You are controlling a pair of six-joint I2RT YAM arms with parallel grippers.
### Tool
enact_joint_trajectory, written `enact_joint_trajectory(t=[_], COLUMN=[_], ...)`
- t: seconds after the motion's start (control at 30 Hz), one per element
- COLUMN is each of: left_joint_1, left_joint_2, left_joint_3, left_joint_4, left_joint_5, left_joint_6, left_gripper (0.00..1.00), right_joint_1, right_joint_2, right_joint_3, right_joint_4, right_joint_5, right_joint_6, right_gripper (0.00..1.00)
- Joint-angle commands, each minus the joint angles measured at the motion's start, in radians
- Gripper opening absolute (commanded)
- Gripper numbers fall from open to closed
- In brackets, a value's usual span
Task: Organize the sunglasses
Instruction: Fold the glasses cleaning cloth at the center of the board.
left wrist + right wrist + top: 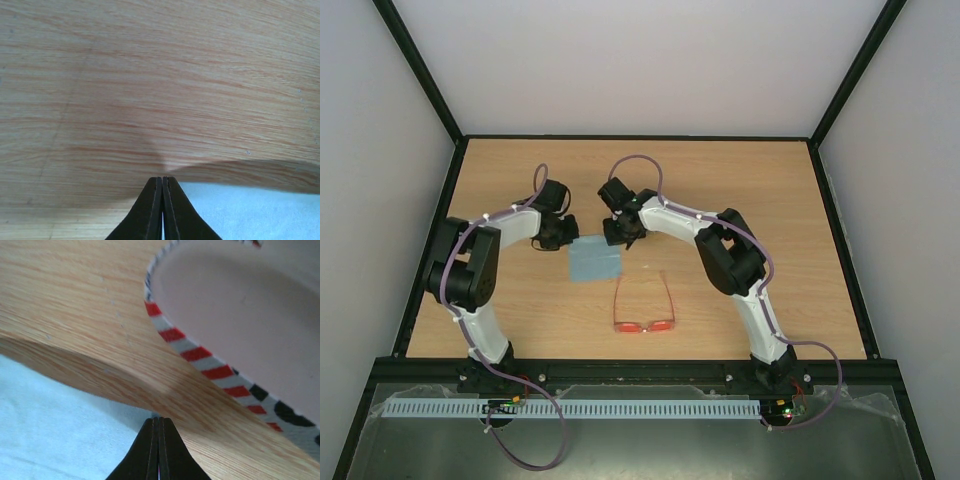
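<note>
Left end effector (162, 179) clamped on cloth (250, 212)

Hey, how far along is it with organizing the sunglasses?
Done: nothing obvious; the sunglasses lie unfolded on the table, outside the open flag-patterned case. In hand: left pincer and right pincer are both shut at the light-blue cloth, apparently pinching its far edge. Left: fold the glasses, case them, deal with the cloth.

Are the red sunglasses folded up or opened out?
Opened out. Both thin arms of the sunglasses stick straight back from the lenses.
</note>
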Motion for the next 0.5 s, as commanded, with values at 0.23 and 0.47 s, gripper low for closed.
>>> enact_joint_trajectory(t=[0.23,0.47], left_joint_1=[-0.021,-0.04], left_joint_2=[-0.084,-0.115], left_joint_3=[-0.034,-0.052], left_joint_4=[-0.036,-0.037], left_joint_5=[-0.015,-0.019], left_joint_6=[-0.021,-0.036], left_gripper=[0.02,0.02], right_joint_1=[-0.003,0.001], right_joint_2=[-0.084,-0.113], right_joint_3=[-0.096,-0.111], right_joint_4=[0.012,0.012], right_joint_5=[-0.023,-0.023], right_joint_6=[-0.004,-0.004], right_gripper=[0.01,0.01])
